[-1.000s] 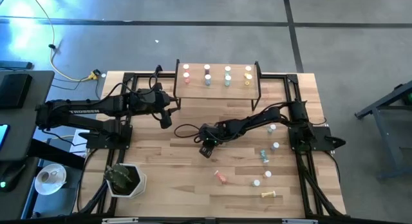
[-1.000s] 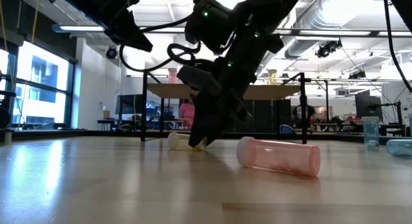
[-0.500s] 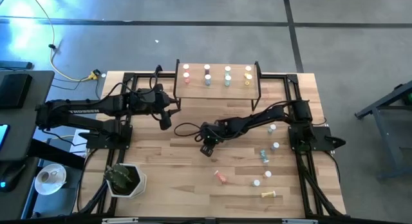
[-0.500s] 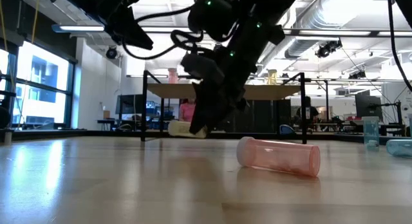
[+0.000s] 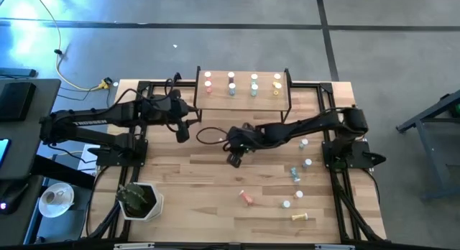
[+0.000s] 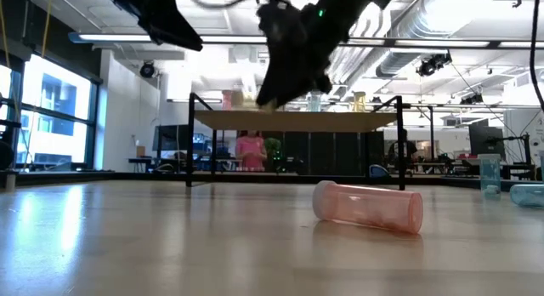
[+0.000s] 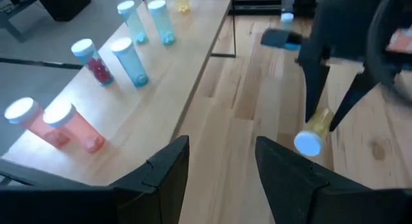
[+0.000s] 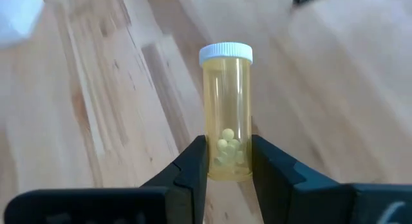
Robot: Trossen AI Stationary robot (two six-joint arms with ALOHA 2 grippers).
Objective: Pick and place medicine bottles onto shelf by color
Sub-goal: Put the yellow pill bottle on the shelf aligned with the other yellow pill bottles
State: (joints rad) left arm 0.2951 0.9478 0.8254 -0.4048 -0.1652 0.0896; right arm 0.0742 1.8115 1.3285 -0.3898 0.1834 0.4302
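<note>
My right gripper (image 5: 235, 158) is shut on a yellow medicine bottle (image 8: 225, 114) with a white cap and hangs over the middle of the table, well above it in the low view (image 6: 276, 90). The shelf (image 5: 244, 95) stands at the far edge with red (image 5: 208, 81), blue (image 5: 231, 83), green (image 5: 254, 83) and yellow (image 5: 277, 83) bottles upright on it. My left gripper (image 7: 222, 166) is open and holds nothing. It hovers near the shelf's left end (image 5: 182, 133). My right gripper pinches the yellow bottle's body at its bottom end (image 8: 225, 165) between its two fingers (image 8: 196, 163). The fingers slant down from the table's right side. The capped end (image 7: 308, 143) sticks out past the fingertips, and the bottle hangs tilted, clear of the table.
Several loose bottles are on the table's right half: a red one lying down (image 5: 246, 197) (image 6: 367, 207), a yellow one lying down (image 5: 302, 218), and others (image 5: 307, 162) near the right arm's base. A potted plant (image 5: 138, 200) stands at the near left.
My right gripper has gone up and a little toward the shelf, still shut on the yellow bottle. The bottle lay on the table a second ago and is now lifted clear. My left gripper has risen slightly.
</note>
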